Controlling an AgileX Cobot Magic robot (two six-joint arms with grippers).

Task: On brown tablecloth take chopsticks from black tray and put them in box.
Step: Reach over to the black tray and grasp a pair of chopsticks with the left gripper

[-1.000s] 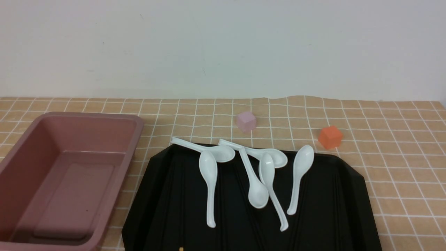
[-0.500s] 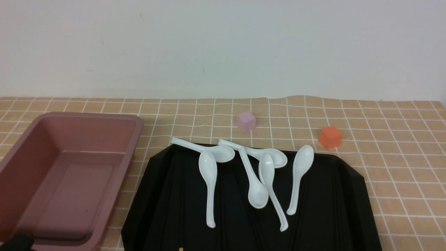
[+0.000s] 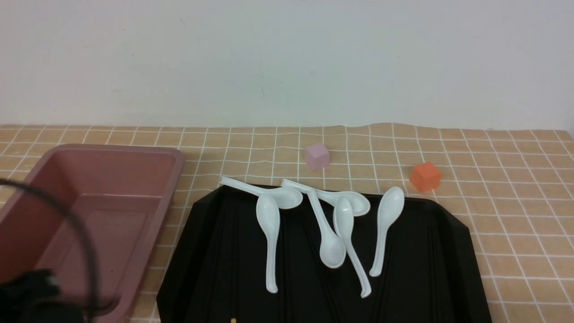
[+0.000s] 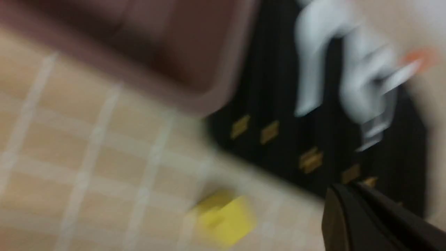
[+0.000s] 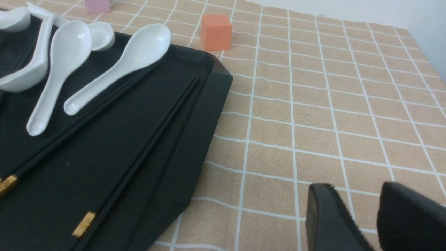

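One: Two grippers to cover. Left fingers first?

Two: Pressed flat together on the left gripper. One dark wedge in a badly smeared wrist view, nothing pinched between.

One: Placed where?

Two: Off the near left corner of the black tray. From the front, only a dark blur of the left arm, low, across the near end of the box.

One: Right fingers?

Two: Slightly parted on the right gripper, with a narrow gap, only cloth behind it, gripping nothing. Over the brown tablecloth, to the right of the tray's near end and clear of its rim. Touching the cloth or not: not touching.

One: And the chopsticks?

Two: Flat inside the tray, lengthwise along its ridges, golden ends toward the near edge. Untouched by either gripper. Hard to count: two golden ends sharp in the right wrist view, several more as blurs in the left one.

One: The box again?

Two: Just beside the tray's left edge, open side up, long side parallel to the tray's.

One: Anything else?

Two: Six white spoons scattered over the tray's far half, some overlapping, two handles poking past the far rim. Beyond that rim, on the cloth, a small pink cube. Off the far right corner, an orange cube. Close to the near left corner, on the cloth, a yellow block, blurred, seen only from the left wrist.
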